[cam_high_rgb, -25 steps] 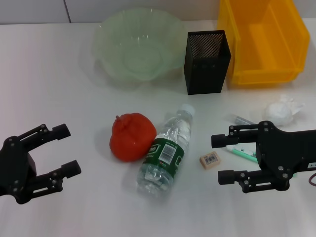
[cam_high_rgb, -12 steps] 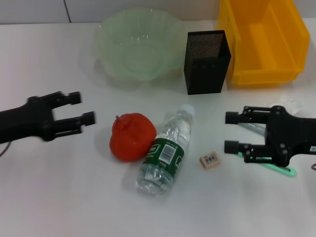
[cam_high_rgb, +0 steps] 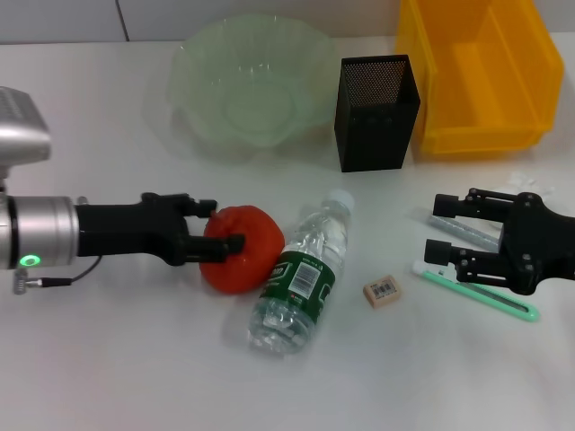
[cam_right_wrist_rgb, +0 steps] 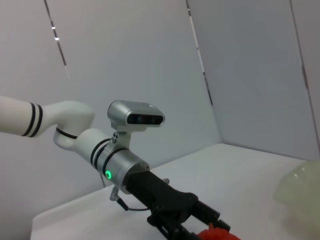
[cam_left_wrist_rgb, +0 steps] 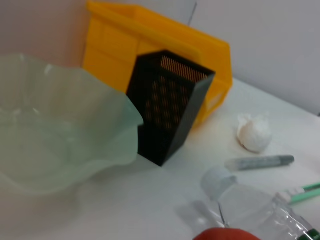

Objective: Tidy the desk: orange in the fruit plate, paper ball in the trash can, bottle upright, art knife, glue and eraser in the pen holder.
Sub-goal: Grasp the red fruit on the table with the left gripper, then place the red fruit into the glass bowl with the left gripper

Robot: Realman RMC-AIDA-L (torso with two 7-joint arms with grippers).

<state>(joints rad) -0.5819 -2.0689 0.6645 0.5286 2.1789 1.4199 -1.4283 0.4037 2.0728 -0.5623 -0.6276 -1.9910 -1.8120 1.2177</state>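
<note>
The orange [cam_high_rgb: 247, 251] lies on the table beside the lying clear bottle [cam_high_rgb: 301, 278]. My left gripper [cam_high_rgb: 214, 224] is open, its fingers straddling the orange's left side. The eraser [cam_high_rgb: 382, 292] lies right of the bottle. The green art knife [cam_high_rgb: 481, 294] and the grey glue stick [cam_high_rgb: 454, 223] lie by my right gripper [cam_high_rgb: 437, 227], which is open just above them. The paper ball [cam_high_rgb: 526, 182] is mostly hidden behind the right gripper; it shows in the left wrist view [cam_left_wrist_rgb: 254, 134]. The black mesh pen holder [cam_high_rgb: 377, 112] stands at the back.
The pale green fruit plate [cam_high_rgb: 247, 85] sits at the back left of the pen holder. The yellow bin [cam_high_rgb: 476, 72] sits at the back right. The right wrist view shows my left arm [cam_right_wrist_rgb: 125, 165] reaching to the orange [cam_right_wrist_rgb: 220, 234].
My left arm has swept in from the front left to the orange, fingers now around its side. My right gripper has moved right and back, over the glue and art knife.
</note>
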